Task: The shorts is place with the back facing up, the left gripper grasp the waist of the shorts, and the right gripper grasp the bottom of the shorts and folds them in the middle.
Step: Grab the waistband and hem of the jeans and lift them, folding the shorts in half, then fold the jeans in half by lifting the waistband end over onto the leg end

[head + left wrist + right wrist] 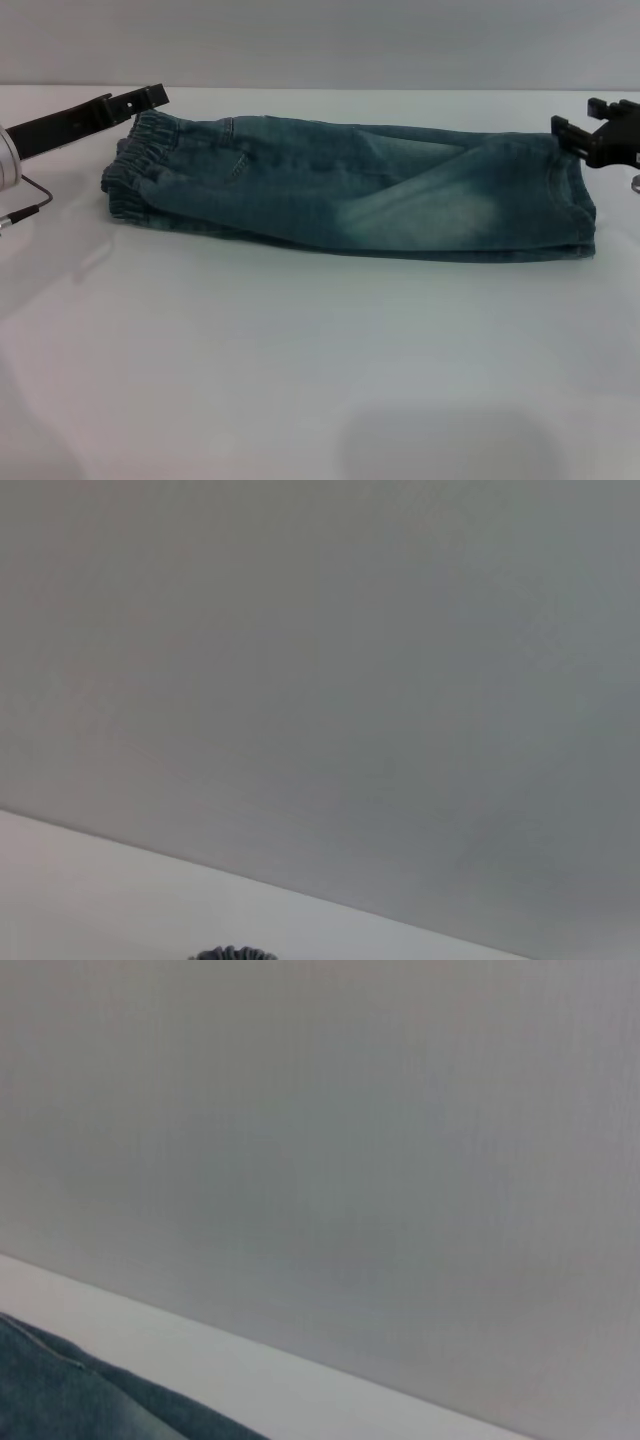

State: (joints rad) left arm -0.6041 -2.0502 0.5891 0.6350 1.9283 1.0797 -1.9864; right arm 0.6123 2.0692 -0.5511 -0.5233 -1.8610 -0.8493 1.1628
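Note:
The denim shorts [350, 185] lie flat across the white table [300, 360], doubled lengthwise, with a pale washed patch facing up. Their ruffled waist [135, 165] points left and the stitched bottom hems [580, 205] point right. My left gripper [150, 97] hovers just behind the waist's far corner, apart from the cloth. My right gripper [578, 115] stands open at the far corner of the bottom hems, holding nothing. A sliver of the waist [232, 954] shows in the left wrist view. Some denim [70, 1400] shows in the right wrist view.
A grey wall [320, 40] rises behind the table's far edge. A thin cable [30, 205] loops from the left arm down beside the waist. The wide white tabletop stretches in front of the shorts.

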